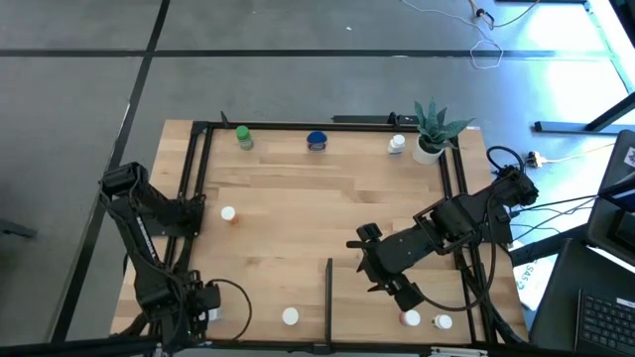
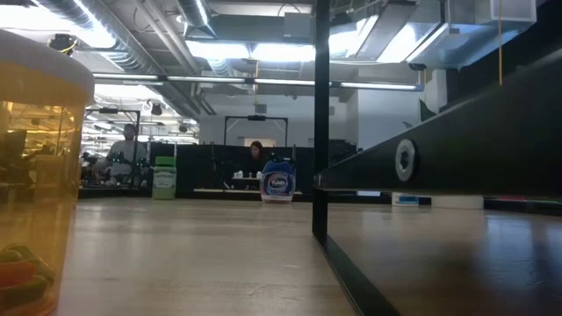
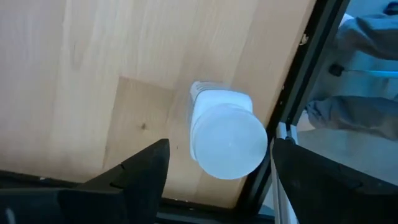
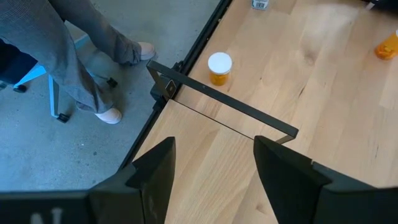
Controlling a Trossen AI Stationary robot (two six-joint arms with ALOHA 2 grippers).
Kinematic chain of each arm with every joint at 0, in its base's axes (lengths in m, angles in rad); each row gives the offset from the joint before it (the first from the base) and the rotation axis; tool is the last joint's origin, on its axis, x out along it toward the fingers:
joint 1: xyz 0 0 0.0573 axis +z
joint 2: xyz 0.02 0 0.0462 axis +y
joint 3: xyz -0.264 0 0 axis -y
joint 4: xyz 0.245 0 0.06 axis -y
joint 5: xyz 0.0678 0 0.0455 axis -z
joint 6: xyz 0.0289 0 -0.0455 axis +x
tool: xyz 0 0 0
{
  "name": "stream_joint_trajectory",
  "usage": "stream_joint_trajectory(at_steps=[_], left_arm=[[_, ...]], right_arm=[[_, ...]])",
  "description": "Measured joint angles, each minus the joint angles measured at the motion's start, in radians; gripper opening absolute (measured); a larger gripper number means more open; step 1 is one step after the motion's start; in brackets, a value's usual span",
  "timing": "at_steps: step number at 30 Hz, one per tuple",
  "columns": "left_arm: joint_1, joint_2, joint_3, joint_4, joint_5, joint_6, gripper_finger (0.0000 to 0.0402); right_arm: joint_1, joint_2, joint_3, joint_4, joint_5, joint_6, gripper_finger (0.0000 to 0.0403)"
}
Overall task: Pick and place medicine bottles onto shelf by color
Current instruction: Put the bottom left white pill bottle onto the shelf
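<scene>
From above, three bottles line the far edge of the wooden shelf [image 1: 298,198]: a green bottle [image 1: 244,138], a blue bottle [image 1: 317,141] and a white-capped bottle [image 1: 397,145] beside a potted plant [image 1: 433,129], apparently spaced apart as colour stations. Others wait unsorted: one [image 1: 228,213] near the left rail, one [image 1: 290,316] by the black divider bar [image 1: 328,290], two [image 1: 427,319] at the near right corner. The left gripper [image 1: 203,302] sits low at the near left corner; the right gripper [image 1: 369,260] hangs right of the divider.

At table height, a blue-labelled bottle [image 2: 277,183] and a green one [image 2: 164,177] stand on the far edge, an orange bottle [image 2: 35,175] looming close.

The left wrist camera shows its fingers [image 3: 140,171] spread wide around a white-capped bottle [image 3: 227,138], touching nothing, seemingly lined up for a pick.

The right wrist camera shows fingers [image 4: 152,168] apart and empty above the divider bar [image 4: 221,102], an orange bottle [image 4: 219,68] beyond; a person's legs [image 4: 74,56] stand off-table.
</scene>
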Motion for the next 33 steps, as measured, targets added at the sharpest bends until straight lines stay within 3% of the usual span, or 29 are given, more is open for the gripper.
stream_joint_trajectory(at_steps=[33], left_arm=[[0.000,0.058,0.000,-0.004,-0.026,0.058,0.0279]], right_arm=[[0.000,0.000,0.000,0.000,0.000,0.000,0.0218]])
